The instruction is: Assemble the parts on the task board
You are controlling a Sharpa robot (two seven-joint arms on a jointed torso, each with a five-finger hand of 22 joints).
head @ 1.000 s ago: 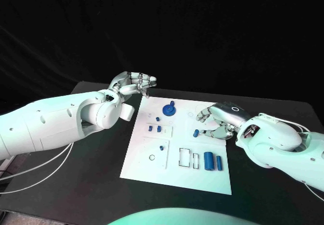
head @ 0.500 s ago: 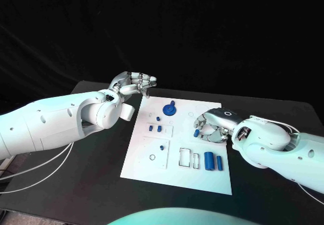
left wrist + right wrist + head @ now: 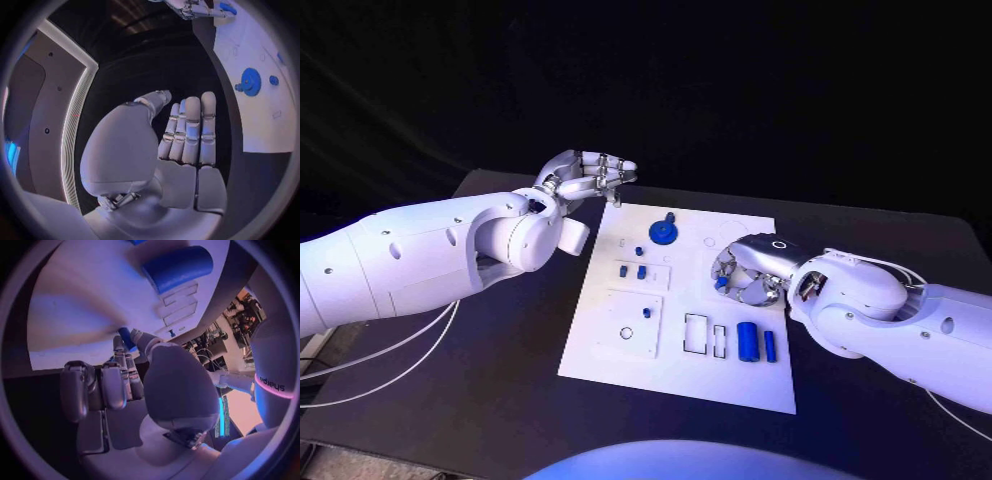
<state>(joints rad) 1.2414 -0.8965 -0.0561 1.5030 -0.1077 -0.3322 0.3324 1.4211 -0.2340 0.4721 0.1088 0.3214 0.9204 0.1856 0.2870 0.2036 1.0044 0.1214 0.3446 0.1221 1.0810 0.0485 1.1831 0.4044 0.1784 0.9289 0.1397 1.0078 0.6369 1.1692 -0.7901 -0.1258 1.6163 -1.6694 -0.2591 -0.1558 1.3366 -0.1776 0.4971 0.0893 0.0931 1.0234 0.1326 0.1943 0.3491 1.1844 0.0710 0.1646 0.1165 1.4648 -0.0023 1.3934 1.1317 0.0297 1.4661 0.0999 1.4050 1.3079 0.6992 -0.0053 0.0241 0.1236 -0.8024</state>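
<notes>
You risk knocking the peg (image 3: 721, 283) off the board (image 3: 678, 375): right hand (image 3: 750, 272) curled round it, grip unclear; left hand (image 3: 589, 176) curled, empty.

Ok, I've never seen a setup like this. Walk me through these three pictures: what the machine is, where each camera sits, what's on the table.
It is a robot with two white arms ending in silver hands. One camera looks down from its head; the other two sit at its wrists, behind each hand. On the black table lies the white task board carrying small blue parts: a round gear-like piece and two cylinders. The left hand hovers off the board's far corner, holding nothing. The right hand curls its fingers at a small blue part; whether it grips it is unclear.
</notes>
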